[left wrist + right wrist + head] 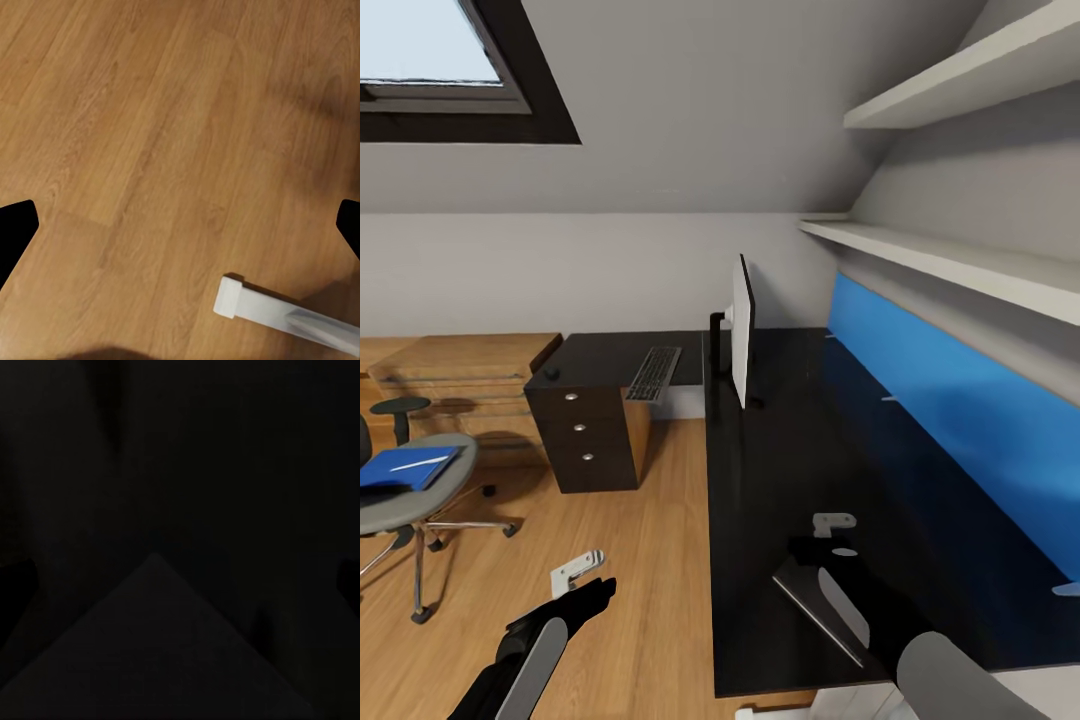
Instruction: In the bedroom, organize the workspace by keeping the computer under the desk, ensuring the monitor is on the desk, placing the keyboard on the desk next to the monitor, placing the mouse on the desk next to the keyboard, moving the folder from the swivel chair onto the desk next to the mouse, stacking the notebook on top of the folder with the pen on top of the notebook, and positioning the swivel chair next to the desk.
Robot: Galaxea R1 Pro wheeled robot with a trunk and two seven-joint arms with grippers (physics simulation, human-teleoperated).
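Bright-blue flat folder (405, 468) lies on grey swivel chair (420, 490) — fetching it looks next. Left gripper (578, 570) over floor, right gripper (832, 524) over glossy black desk (780, 470) — grip states cannot tell.

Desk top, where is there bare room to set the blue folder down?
The glossy black desk is bare between the white-backed monitor and the right gripper, along the blue back panel. The far-left wing is crowded by the slim dark-grey keyboard.
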